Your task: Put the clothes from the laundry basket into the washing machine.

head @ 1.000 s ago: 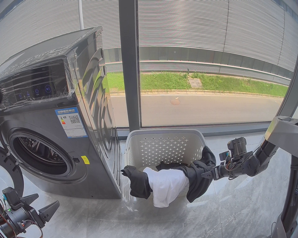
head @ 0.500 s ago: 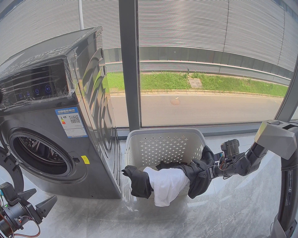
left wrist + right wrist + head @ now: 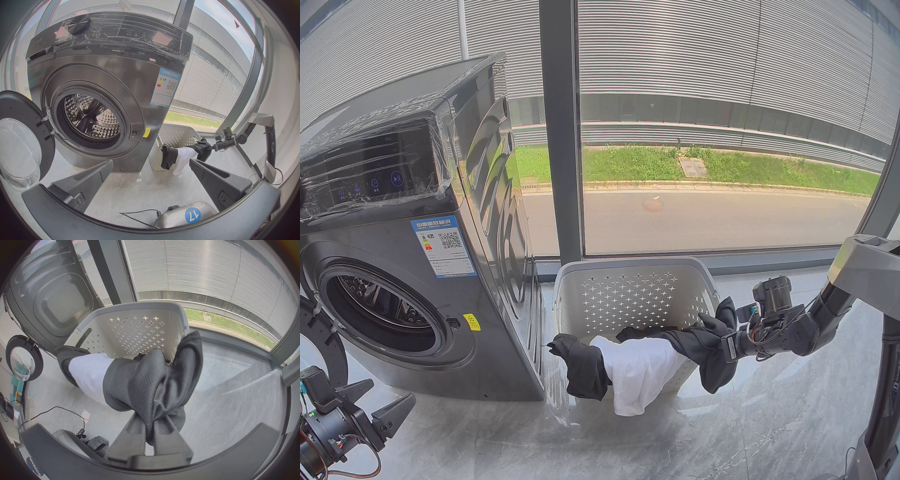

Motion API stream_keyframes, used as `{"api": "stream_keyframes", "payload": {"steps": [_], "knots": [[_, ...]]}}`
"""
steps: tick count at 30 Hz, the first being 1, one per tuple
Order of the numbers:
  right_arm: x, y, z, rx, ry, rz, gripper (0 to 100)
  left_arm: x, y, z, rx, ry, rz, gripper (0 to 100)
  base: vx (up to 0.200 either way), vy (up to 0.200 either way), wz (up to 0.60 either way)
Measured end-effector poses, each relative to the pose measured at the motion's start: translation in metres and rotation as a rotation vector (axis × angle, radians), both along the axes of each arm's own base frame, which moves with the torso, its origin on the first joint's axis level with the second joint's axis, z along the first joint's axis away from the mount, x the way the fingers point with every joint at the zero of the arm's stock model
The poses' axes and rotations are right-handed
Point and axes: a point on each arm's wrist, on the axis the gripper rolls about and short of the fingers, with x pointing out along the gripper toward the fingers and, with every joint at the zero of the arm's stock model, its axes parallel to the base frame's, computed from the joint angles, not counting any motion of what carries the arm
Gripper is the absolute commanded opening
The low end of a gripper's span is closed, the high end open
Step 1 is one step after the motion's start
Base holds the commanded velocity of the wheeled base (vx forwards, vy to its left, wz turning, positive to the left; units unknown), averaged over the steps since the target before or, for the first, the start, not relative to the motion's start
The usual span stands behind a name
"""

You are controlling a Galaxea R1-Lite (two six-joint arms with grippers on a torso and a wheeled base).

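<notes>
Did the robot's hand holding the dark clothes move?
Yes. The right gripper, shut on the dark garment, shifted slightly right, away from the washing machine.

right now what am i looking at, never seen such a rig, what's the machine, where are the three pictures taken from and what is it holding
It is a two-armed robot on wheels. The wide picture comes from a camera on its head, looking down at the floor; the other two come from cameras on its wrists. On the floor stand a washing machine, its door open, and a laundry basket. A white garment, a dark garment and another dark piece hang over the basket's rim. The right pincer is shut on the dark garment. The left pincer is open and empty, low by the door.
</notes>
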Motion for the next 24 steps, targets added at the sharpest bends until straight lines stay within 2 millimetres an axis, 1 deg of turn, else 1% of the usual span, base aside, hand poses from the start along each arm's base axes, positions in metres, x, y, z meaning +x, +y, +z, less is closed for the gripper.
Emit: {"api": "stream_keyframes", "payload": {"steps": [4, 7, 11, 12, 13, 17, 20, 24], "knots": [[-0.016, -0.001, 0.024, 0.008, -0.037, 0.007, 0, 0.0, 0.0, 0.0, -0.001, 0.0, -0.004, 100, 0.0, 0.0, 0.0], [-0.028, -0.001, 0.052, 0.022, -0.101, 0.023, 0, 0.0, 0.0, 0.0, -0.001, -0.001, -0.007, 100, 0.0, 0.0, 0.0], [-0.046, 0.0, 0.1, 0.059, -0.239, 0.056, 0, 0.0, -0.001, 0.0, -0.002, -0.003, -0.012, 100, 0.0, 0.0, 0.0], [-0.053, 0.0, 0.116, 0.075, -0.287, 0.069, 0, 0.0, -0.001, 0.001, -0.003, -0.005, -0.013, 100, 0.0, 0.0, 0.0], [-0.057, 0.001, 0.126, 0.086, -0.318, 0.079, 0, 0.0, -0.001, 0.002, -0.003, -0.007, -0.014, 100, 0.0, 0.0, 0.0], [-0.088, 0.005, 0.18, 0.154, -0.496, 0.153, 0, 0.003, -0.001, 0.008, -0.008, -0.031, -0.023, 100, 0.0, 0.0, 0.0], [-0.119, 0.013, 0.217, 0.214, -0.625, 0.236, 0, 0.008, -0.002, 0.018, -0.013, -0.067, -0.029, 100, -0.2, 0.0, 0.0], [-0.153, 0.023, 0.243, 0.286, -0.719, 0.344, 0, 0.015, -0.003, 0.029, -0.02, -0.1, -0.049, 100, -0.2, 0.0, 0.0]]}}
